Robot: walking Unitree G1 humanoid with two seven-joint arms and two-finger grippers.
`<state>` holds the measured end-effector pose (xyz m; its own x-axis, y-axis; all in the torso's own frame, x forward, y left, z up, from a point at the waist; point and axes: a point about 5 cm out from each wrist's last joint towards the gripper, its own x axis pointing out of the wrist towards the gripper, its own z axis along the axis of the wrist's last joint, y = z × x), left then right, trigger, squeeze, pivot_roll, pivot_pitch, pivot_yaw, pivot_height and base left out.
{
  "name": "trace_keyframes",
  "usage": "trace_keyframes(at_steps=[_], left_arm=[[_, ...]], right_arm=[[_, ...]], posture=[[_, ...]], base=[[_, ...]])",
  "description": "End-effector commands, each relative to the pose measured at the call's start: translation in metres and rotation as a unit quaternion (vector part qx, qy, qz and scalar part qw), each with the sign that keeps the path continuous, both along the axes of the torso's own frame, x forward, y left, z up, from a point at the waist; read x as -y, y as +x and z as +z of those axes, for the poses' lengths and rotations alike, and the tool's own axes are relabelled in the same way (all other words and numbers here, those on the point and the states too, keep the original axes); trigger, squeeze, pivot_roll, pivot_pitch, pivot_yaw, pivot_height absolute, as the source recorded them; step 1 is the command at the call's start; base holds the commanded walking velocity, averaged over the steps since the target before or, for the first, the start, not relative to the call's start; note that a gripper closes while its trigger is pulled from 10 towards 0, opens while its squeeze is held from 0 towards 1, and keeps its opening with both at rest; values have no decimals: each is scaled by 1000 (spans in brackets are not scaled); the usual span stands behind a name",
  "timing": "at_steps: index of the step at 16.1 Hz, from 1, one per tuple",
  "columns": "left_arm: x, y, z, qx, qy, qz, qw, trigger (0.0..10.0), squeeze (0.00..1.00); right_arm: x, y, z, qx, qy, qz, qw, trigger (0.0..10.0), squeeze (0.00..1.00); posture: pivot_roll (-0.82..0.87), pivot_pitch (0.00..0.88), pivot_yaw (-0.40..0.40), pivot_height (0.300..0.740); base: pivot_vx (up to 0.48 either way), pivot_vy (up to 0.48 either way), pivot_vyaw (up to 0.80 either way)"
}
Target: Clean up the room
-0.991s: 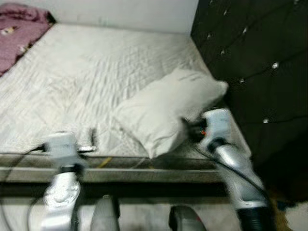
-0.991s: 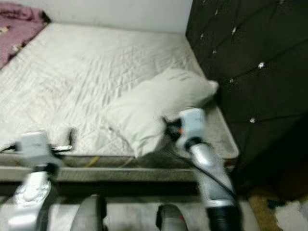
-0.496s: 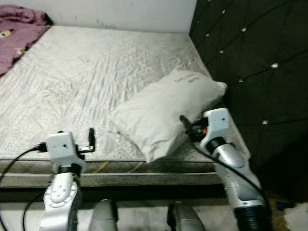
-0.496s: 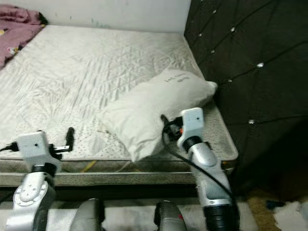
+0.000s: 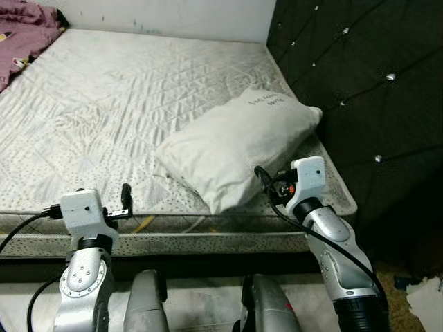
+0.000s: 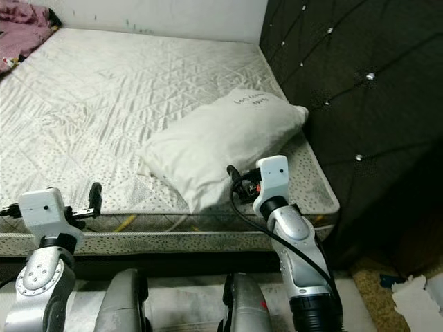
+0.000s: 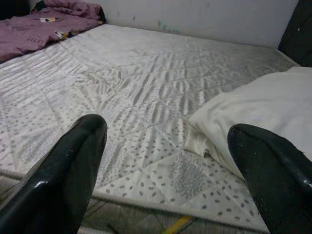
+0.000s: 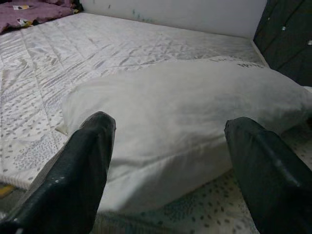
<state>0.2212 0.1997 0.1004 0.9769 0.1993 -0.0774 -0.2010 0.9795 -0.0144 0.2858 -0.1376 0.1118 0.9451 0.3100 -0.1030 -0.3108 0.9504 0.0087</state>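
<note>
A white pillow (image 5: 235, 146) lies crooked on the bare quilted mattress (image 5: 118, 90), near the headboard end and close to the front edge. My right gripper (image 8: 170, 161) is open and hovers just before the pillow's near side (image 8: 185, 126), not touching it; it also shows at the pillow's front corner (image 5: 263, 178). My left gripper (image 7: 168, 161) is open over the mattress's front edge, left of the pillow (image 7: 258, 107), with nothing between its fingers. A crumpled pink blanket (image 5: 21, 28) lies at the far left corner of the bed.
A dark tufted headboard (image 5: 367, 83) rises on the right. White paper scraps (image 5: 423, 294) lie on the floor at the lower right. The bed frame's front edge (image 5: 208, 242) runs across just ahead of my legs (image 5: 145, 311).
The whole picture has sharpened and shifted as the camera turned slightly right and tilted down. Both arms hold much the same pose, grippers still open.
</note>
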Motion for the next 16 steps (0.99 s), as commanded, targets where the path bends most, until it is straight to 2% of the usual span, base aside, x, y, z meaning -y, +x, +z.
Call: trace_keyframes(at_steps=[1, 4, 7, 16], left_arm=[[1, 1, 1, -1, -1, 2, 1000, 10000, 0], [0, 1, 1, 1, 0, 1, 1000, 10000, 0], [0, 1, 1, 4, -6, 0, 1000, 10000, 0], [0, 2, 1, 0, 0, -7, 1000, 10000, 0]], right_arm=[[2, 1, 0, -3, -1, -4, 1000, 10000, 0], [1, 1, 0, -4, 0, -2, 1000, 10000, 0], [1, 1, -1, -5, 0, -2, 1000, 10000, 0], [-4, 5, -4, -13, -3, 12, 1000, 10000, 0]], posture=[[-65, 0, -84, 597], [-60, 0, -85, 597], [-60, 0, -83, 597], [-51, 0, -78, 597]], base=[[0, 0, 0], [0, 0, 0], [276, 0, 0], [462, 0, 0]])
